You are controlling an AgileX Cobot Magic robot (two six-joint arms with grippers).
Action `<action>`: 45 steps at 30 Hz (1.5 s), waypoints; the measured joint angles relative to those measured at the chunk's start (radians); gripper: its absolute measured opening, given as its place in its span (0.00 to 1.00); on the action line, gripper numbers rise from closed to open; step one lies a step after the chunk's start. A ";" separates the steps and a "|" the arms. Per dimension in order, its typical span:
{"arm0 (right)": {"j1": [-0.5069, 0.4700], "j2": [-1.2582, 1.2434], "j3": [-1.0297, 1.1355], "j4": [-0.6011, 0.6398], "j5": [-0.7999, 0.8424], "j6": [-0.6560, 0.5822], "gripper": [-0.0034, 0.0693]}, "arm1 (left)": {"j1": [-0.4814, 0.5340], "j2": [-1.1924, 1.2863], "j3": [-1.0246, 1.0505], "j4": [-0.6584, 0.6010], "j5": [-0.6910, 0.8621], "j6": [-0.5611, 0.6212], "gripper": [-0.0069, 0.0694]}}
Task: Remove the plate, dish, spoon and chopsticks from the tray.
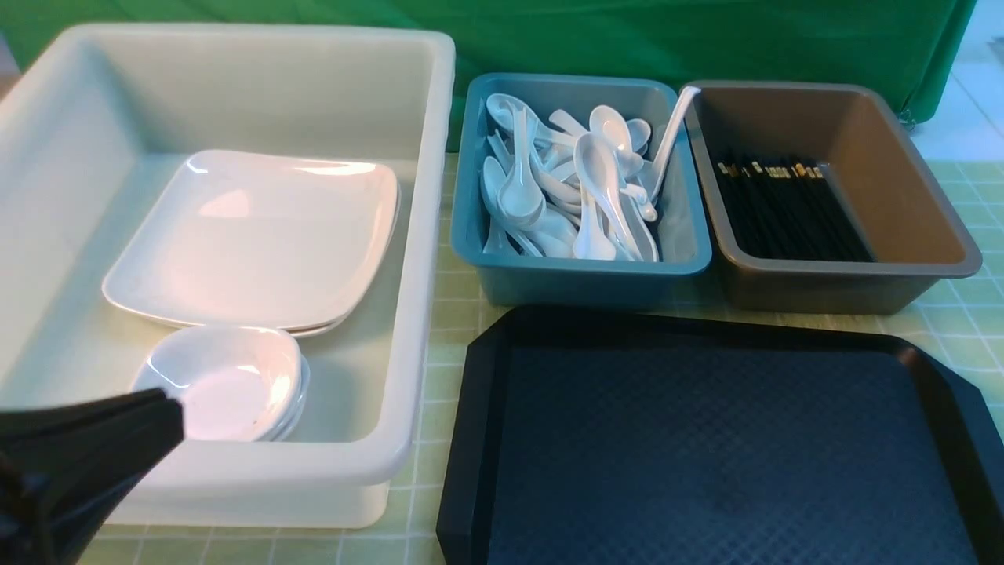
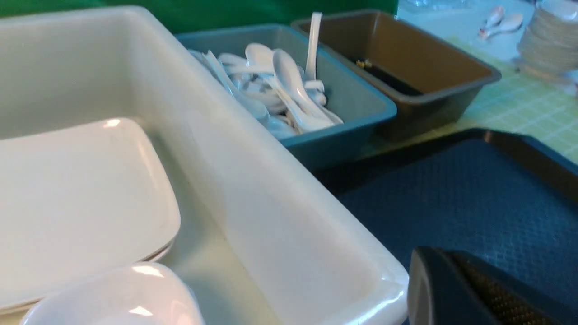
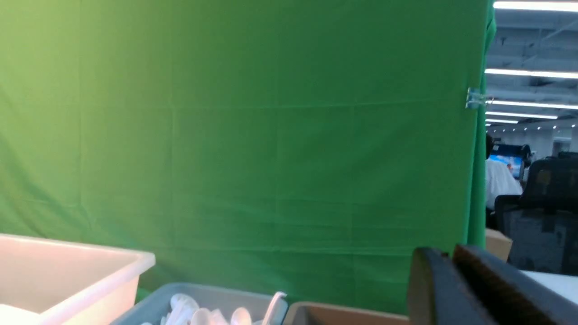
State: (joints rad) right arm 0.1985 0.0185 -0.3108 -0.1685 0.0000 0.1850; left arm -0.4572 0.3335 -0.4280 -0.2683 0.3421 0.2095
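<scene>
Tray [image 1: 706,447] bare, front right on table. Plate [image 1: 259,235] in white tub [image 1: 423,235], small dishes [image 1: 235,384] stacked just in front. Spoons [image 1: 580,188] piled in teal tub [image 1: 698,235]; chopsticks [image 1: 784,208] in brown tub [image 1: 925,227]. Left gripper [image 1: 161,416] fingers together, holds nothing, at tub's near wall. Right gripper [image 3: 451,266] fingers together, raised, nothing held.

A green cloth backdrop [image 3: 271,135] hangs behind my counter [image 1: 961,314], which wears a pale green checked cover. Past the cloth's edge I see an office: ceiling strip lights [image 3: 533,72], a lit monitor [image 3: 505,160], a black mesh chair [image 3: 542,225]
</scene>
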 joint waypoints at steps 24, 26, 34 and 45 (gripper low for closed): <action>0.000 0.004 0.004 0.000 0.020 0.007 0.22 | 0.000 -0.099 0.067 -0.007 -0.124 0.000 0.09; 0.000 0.004 0.004 0.000 0.020 0.007 0.22 | 0.000 -0.099 0.067 0.005 -0.124 0.000 0.09; 0.000 0.004 0.004 0.000 0.020 0.008 0.23 | 0.151 -0.178 0.178 0.146 -0.174 -0.130 0.09; 0.000 0.004 0.004 0.000 0.020 0.008 0.26 | 0.440 -0.331 0.432 0.234 -0.125 -0.181 0.09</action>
State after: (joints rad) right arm 0.1985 0.0228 -0.3070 -0.1685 0.0197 0.1926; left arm -0.0174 0.0028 0.0043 -0.0344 0.2173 0.0286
